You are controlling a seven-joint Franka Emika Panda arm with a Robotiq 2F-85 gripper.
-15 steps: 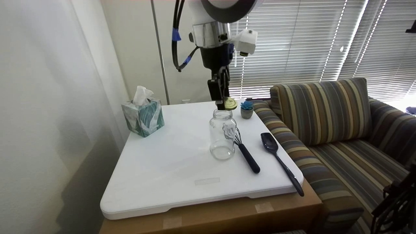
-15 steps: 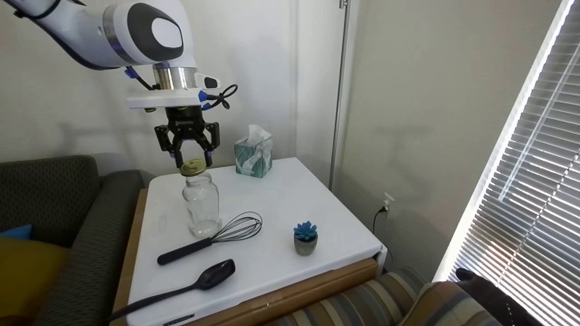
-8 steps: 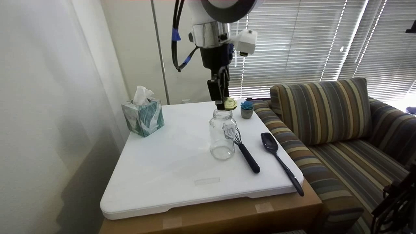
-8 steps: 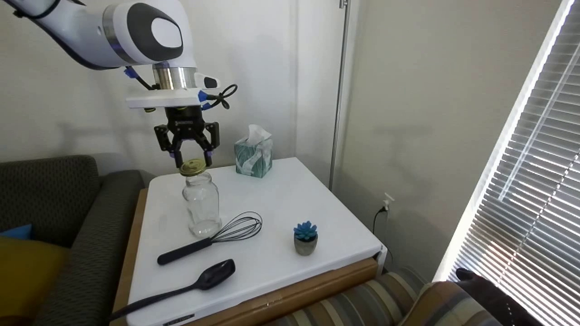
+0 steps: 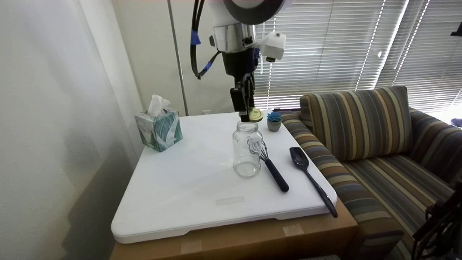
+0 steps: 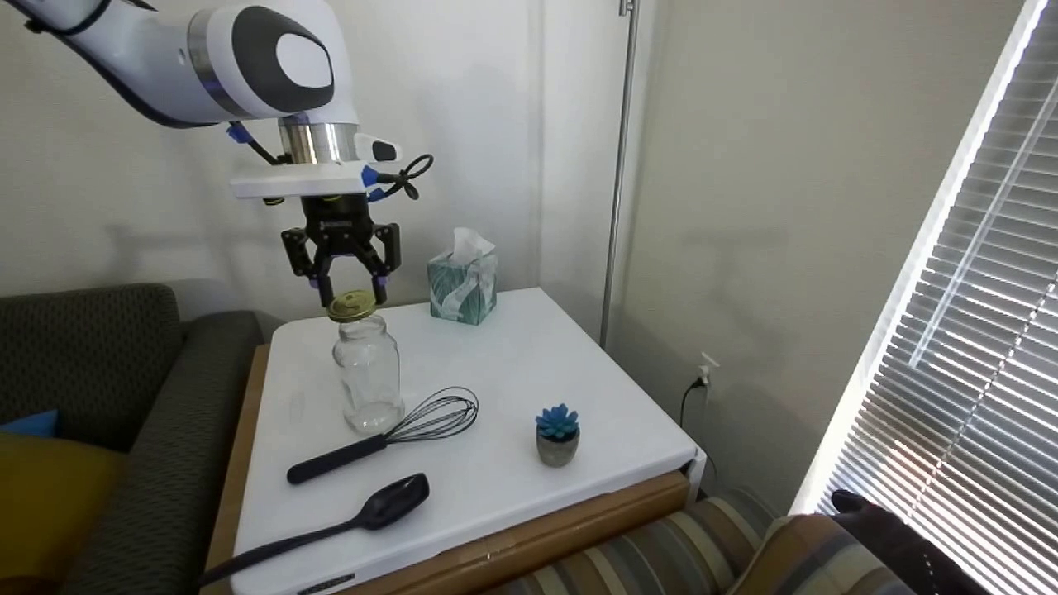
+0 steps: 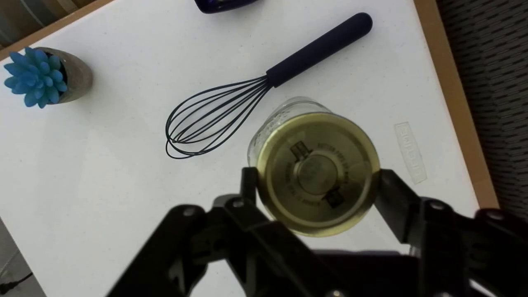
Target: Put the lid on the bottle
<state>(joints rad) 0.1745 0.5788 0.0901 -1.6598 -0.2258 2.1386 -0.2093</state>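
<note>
While the jar (image 6: 368, 372) stands upright on the white table (image 6: 512, 355), toward the edge by the dark sofa (image 6: 194, 372), the gripper (image 6: 354, 294) above it is clamped on the lid (image 7: 317, 175). Pinched by its rim between the fingertips (image 7: 249, 183), that lid is just over the jar's mouth; whether they touch, I can't tell.

The claw (image 5: 250, 115) holds a gold lid (image 5: 257, 115) just above the glass jar (image 5: 247, 153). A black-handled whisk (image 5: 276, 175) lies beside the jar.
</note>
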